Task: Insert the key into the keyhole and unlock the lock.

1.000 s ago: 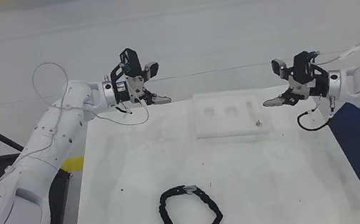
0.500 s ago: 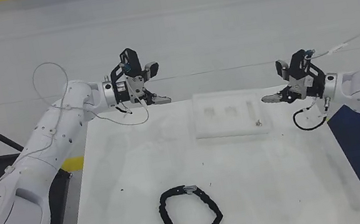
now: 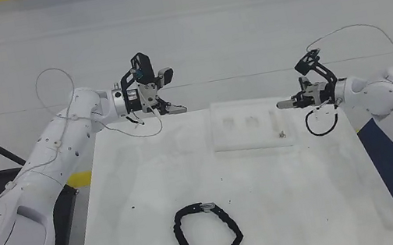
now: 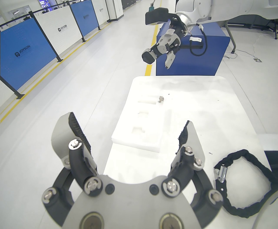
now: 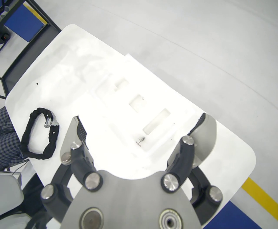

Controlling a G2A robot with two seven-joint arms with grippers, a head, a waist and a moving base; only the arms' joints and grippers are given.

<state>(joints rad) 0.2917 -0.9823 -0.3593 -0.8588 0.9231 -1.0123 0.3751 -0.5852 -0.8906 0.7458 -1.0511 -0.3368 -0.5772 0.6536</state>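
Right gripper (image 3: 282,105), fingers spread, hovers near the key (image 3: 283,135).

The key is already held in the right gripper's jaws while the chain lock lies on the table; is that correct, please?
Not quite. The right wrist view shows the key lying on the white foam tray beside a slot, with the jaws of the right gripper open and empty. The chain lock does lie on the table.
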